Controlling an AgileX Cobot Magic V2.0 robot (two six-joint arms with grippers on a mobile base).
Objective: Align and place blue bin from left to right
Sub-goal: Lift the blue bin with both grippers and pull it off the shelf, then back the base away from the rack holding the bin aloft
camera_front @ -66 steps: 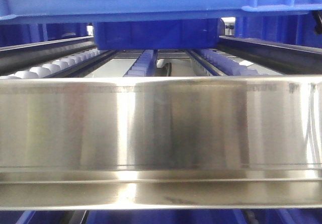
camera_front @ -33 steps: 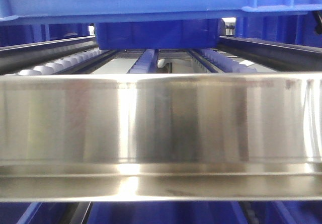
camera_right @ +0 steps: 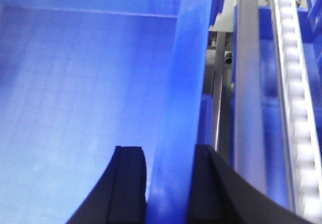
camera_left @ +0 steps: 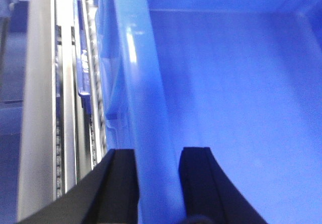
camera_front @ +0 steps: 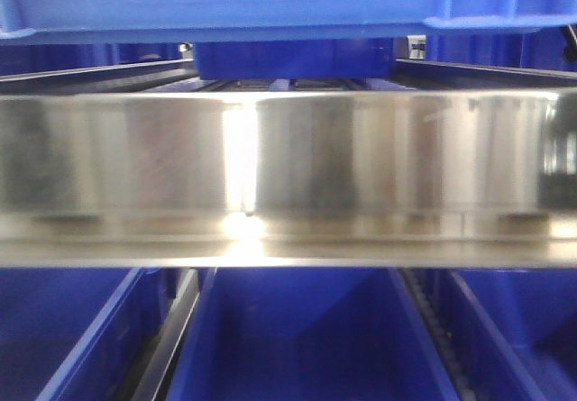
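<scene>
1. At the left wall of the periwinkle-blue rectangular plastic bin (camera_left: 226,83): left gripper (camera_left: 158,156), black jaws clamped across the wall, one inside, one outside; grey metal rail (camera_left: 37,108) just beside.
2. Right gripper (camera_right: 168,153): jaws clamped likewise on the bin's right wall; white roller track (camera_right: 297,108) near, outside.
3. Front view: polished steel crossbar (camera_front: 288,176) across mid-frame; deep-blue plastic tubs (camera_front: 297,338) below it.

the blue bin (camera_left: 226,83) reads periwinkle, plain walls, with a pale glare stripe down its rim. left gripper (camera_left: 157,181) matte black, right gripper (camera_right: 168,183) black too. the front rail (camera_front: 288,176) is brushed silver, banded light and dark, with one white hotspot. rollers (camera_right: 297,108) white, a beaded row. lower tubs (camera_front: 306,338) deeper blue.
</scene>
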